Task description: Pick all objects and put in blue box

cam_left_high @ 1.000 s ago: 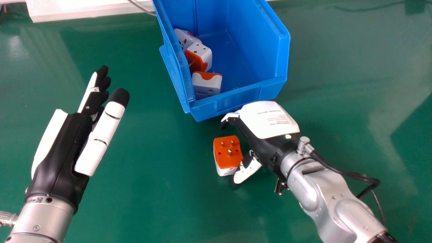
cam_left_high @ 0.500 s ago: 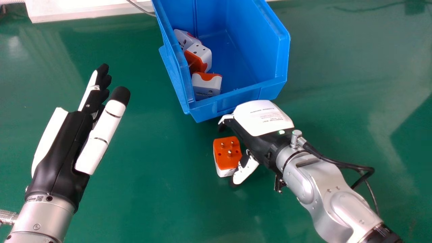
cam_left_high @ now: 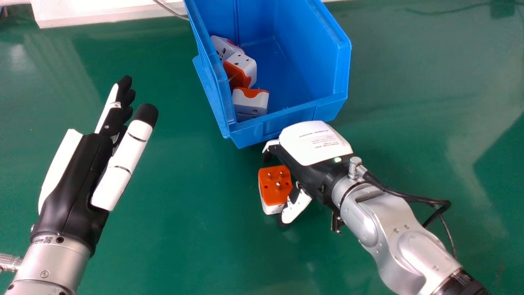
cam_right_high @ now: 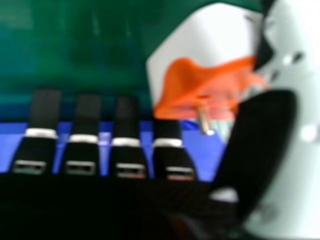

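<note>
At the far left, the left hand [cam_left_high: 71, 176] hangs over the green table [cam_left_high: 184, 246], its fingers straight and the thumb held out beside them, partly covering them; the silver forearm is cut off by the bottom edge. Beyond it, a white slab [cam_left_high: 102, 13] runs out of the top edge, with a thin grey cable [cam_left_high: 168, 7] near it, also cut off.

Next comes the blue box [cam_left_high: 286, 119], its far end past the top edge. Against its left wall lie three white and orange plug adapters: the farthest [cam_left_high: 223, 44] is partly behind the middle one [cam_left_high: 246, 64], and the nearest [cam_left_high: 253, 103] has its lower part hidden by the front rim.

Just on the near side of the box, a loose plug adapter [cam_left_high: 275, 184] sits on the table, orange face with metal pins up, one lower corner behind the thumb of the right hand [cam_left_high: 315, 143]. That hand is partly open, fingers on the box side of the adapter and thumb on the near side; most of its fingers are hidden under the white back. In the right hand view the adapter is blurred and partly covered by the thumb, and whether the two touch cannot be made out. The right forearm [cam_left_high: 409, 246] is cut off toward the lower right corner
</note>
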You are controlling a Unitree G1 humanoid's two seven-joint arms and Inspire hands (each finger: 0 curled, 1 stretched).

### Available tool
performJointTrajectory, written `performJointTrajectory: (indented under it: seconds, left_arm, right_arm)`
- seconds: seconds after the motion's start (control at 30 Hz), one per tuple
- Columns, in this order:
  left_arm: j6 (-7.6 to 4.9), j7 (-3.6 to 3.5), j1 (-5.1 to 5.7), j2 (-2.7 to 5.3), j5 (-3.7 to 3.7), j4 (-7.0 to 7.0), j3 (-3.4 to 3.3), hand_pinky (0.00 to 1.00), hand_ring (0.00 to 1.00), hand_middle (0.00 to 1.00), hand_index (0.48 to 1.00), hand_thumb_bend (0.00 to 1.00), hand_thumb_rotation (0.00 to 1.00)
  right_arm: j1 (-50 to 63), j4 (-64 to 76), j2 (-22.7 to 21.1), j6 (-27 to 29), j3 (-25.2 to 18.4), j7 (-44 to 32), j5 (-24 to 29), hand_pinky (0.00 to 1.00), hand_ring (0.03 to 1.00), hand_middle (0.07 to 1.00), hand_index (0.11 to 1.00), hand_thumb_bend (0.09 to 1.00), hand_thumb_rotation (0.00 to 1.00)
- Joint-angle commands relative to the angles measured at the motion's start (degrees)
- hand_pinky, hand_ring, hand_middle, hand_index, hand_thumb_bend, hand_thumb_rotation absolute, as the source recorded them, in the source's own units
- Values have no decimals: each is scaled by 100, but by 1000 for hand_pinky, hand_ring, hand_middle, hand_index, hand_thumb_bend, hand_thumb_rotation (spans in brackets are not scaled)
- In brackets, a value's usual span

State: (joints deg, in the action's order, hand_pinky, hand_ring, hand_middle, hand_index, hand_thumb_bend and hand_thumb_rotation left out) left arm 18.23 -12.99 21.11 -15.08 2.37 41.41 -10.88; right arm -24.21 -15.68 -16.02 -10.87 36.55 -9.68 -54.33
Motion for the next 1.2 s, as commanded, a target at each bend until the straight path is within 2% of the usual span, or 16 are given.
performJointTrajectory:
  seconds: [0.0, 0.03, 0.07, 0.1, 0.13, 0.23, 0.3, 0.63, 0.67, 0.73, 0.87, 1.17]
  left_arm:
    - [-90, 34, -45, -46, 36, 76, -19, 995, 999, 1000, 1000, 629, 1000]
    - [-91, 31, -48, -48, 31, 72, -25, 995, 999, 1000, 1000, 629, 1000]
    - [-89, 31, -53, -49, 30, 69, -27, 995, 999, 1000, 1000, 629, 1000]
    - [-92, 32, -57, -49, 32, 63, -25, 995, 999, 1000, 1000, 629, 1000]
    - [-93, 33, -60, -49, 33, 59, -23, 995, 999, 1000, 1000, 629, 1000]
    - [-95, 27, -70, -56, 23, 47, -40, 995, 999, 1000, 1000, 629, 1000]
    - [-92, 25, -71, -57, 20, 49, -45, 995, 999, 1000, 1000, 628, 1000]
    - [-64, 37, -101, -52, 42, 69, -23, 995, 999, 1000, 1000, 620, 1000]
    - [-65, 36, -105, -53, 42, 66, -24, 995, 999, 1000, 1000, 620, 1000]
    - [-68, 36, -108, -55, 44, 61, -24, 996, 999, 1000, 1000, 615, 1000]
    - [-80, 37, -120, -59, 50, 40, -23, 996, 1000, 1000, 1000, 613, 1000]
    - [-96, 38, -161, -68, 64, -19, -23, 996, 999, 1000, 1000, 622, 1000]
  right_arm:
    - [127, -126, -45, -62, 109, -76, -137, 624, 719, 729, 585, 573, 145]
    - [132, -112, -50, -48, 104, -49, -131, 624, 719, 729, 585, 573, 145]
    - [133, -109, -60, -21, 98, -12, -125, 568, 661, 692, 559, 562, 116]
    - [127, -119, -74, 12, 94, 22, -120, 568, 661, 692, 559, 562, 116]
    - [121, -128, -83, 36, 90, 46, -117, 503, 602, 649, 549, 552, 93]
    - [88, -232, -88, 142, 32, 126, -25, 467, 562, 614, 537, 546, 74]
    - [76, -284, -84, 183, 5, 147, 12, 419, 505, 558, 528, 535, 47]
    - [17, -259, -138, 244, -38, -138, 88, 340, 434, 492, 530, 521, 19]
    - [32, -241, -117, 205, -62, -189, 117, 340, 434, 492, 530, 521, 19]
    - [60, -209, -86, 134, -93, -269, 144, 262, 421, 500, 514, 518, 12]
    - [84, -173, -84, 68, -108, -353, 193, 205, 412, 506, 504, 516, 7]
    - [340, 204, -37, -239, -242, -610, 373, 146, 395, 511, 494, 512, 2]
